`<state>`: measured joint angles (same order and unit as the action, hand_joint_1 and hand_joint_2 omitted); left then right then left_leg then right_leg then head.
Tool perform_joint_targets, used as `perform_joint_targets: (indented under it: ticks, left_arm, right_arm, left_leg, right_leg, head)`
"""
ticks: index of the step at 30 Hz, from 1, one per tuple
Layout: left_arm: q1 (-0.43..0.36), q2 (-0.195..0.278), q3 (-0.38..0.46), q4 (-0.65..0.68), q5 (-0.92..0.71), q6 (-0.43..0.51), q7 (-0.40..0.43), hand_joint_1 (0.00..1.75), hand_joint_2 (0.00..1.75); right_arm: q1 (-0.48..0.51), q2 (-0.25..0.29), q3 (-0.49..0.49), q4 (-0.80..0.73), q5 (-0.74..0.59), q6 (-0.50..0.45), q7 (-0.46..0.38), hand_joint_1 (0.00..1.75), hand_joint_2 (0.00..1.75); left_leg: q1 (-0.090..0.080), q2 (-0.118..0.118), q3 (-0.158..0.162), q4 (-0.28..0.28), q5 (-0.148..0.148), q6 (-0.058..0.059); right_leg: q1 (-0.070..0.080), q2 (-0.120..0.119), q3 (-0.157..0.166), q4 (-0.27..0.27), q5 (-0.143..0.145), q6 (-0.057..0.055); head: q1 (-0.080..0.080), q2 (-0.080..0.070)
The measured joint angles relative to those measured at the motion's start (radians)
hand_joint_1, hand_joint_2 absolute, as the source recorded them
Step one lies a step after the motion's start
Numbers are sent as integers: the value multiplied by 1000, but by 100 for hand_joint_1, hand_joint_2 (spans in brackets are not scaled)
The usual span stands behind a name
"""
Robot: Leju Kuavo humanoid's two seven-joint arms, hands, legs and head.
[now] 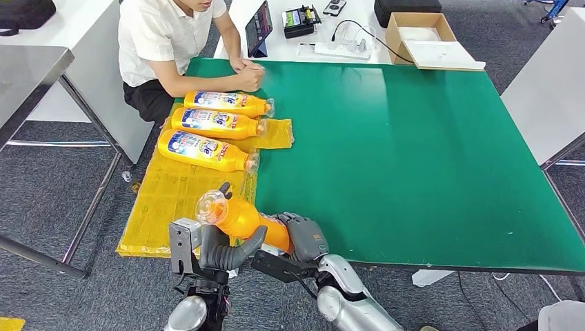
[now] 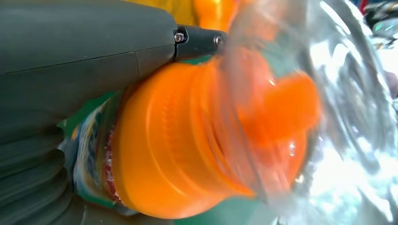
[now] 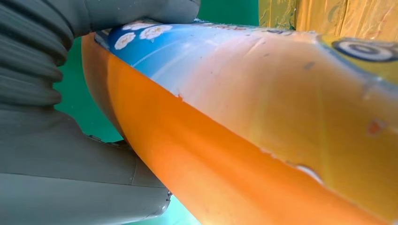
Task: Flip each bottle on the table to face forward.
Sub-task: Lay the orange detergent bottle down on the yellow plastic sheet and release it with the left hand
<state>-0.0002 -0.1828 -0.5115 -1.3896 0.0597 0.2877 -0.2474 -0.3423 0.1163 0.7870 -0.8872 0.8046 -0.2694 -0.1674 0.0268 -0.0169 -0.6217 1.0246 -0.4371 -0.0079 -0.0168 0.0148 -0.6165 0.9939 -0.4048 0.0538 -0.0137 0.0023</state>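
The held bottle [image 1: 245, 219] is orange, lifted at the near edge of the tabletop [image 1: 414, 158], tilted with its clear cap [image 1: 210, 207] pointing left and up and its base toward the right. The left robot hand [image 1: 224, 248] grips it around the neck just behind the cap, thumb and dark fingers wrapped on either side. The right robot hand [image 1: 303, 238] grips the thick end of the same bottle, fingers closed over it. In the left wrist view the orange shoulder [image 2: 187, 150] and the blurred clear cap [image 2: 328, 117] lie right against the grey thumb [image 2: 84, 51]. In the right wrist view the bottle's side [image 3: 263, 140] shows orange below a blue and white label [image 3: 155, 47], pressed between the grey fingers [image 3: 70, 159].

Beyond it, on the left part of the green tabletop, three more orange bottles lie on their sides in a row, labels up and caps pointing right: the nearest bottle [image 1: 205, 150], the middle bottle [image 1: 217, 123] and the far bottle [image 1: 227, 103]. They rest on a yellow sheet [image 1: 172, 200] that hangs over the near left corner of the tabletop.

A person in a white shirt [image 1: 162, 34] sits at the far left, folded hands [image 1: 250, 72] resting on the tabletop just beside the far bottle. Behind, a white table carries a tablet [image 1: 259, 29], a black device [image 1: 300, 21] and a cardboard box [image 1: 421, 38].
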Motion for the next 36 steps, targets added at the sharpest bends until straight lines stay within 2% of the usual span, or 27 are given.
perform_joint_targets:
  ticks: [2, 4, 8, 10, 12, 30, 34, 36]
  left_arm:
    - [0, 0, 8, 1, 80, -64, 19, 175, 175]
    - [-1, 1, 16, 4, 133, -105, 26, 175, 175]
    - [-2, 0, 24, 11, 150, -111, 10, 175, 175]
    - [-3, 0, 25, 13, 150, -100, 2, 175, 175]
    - [-5, -1, 26, 14, 152, -89, -1, 175, 175]
    - [-6, -9, 6, 15, 128, -42, -35, 175, 175]
    - [-14, -3, 3, 1, 54, -8, -59, 175, 175]
    - [-24, 14, 4, -20, -12, 11, -58, 175, 175]
  right_arm:
    - [0, 0, 0, 1, -10, -3, -9, 131, 175]
    - [0, -1, 0, 2, -18, -6, -18, 110, 175]
    - [0, 0, 0, 4, -28, -19, -31, 20, 175]
    - [0, 0, 1, 5, -31, -28, -39, 4, 175]
    - [1, 1, 5, 4, -33, -40, -47, 0, 175]
    - [13, 11, 10, 0, -42, -123, -63, 0, 175]
    - [38, 10, -2, -24, -27, -225, -95, 0, 0]
    - [58, 6, -18, -59, -15, -278, -115, 0, 0]
  left_leg:
    - [0, 0, 0, 0, 0, 0]
    - [0, 0, 0, 0, 0, 0]
    - [0, 0, 0, 0, 0, 0]
    - [0, 0, 0, 0, 0, 0]
    - [0, 0, 0, 0, 0, 0]
    - [0, 0, 0, 0, 0, 0]
    - [0, 0, 0, 0, 0, 0]
    - [0, 0, 0, 0, 0, 0]
  right_leg:
    - [0, 0, 0, 0, 0, 0]
    - [0, 0, 0, 0, 0, 0]
    - [0, 0, 0, 0, 0, 0]
    - [0, 0, 0, 0, 0, 0]
    - [0, 0, 0, 0, 0, 0]
    - [0, 0, 0, 0, 0, 0]
    - [0, 0, 0, 0, 0, 0]
    - [0, 0, 0, 0, 0, 0]
  head:
    - [0, 0]
    - [0, 0]
    - [0, 0]
    - [0, 0]
    - [0, 0]
    - [0, 0]
    - [0, 0]
    - [0, 0]
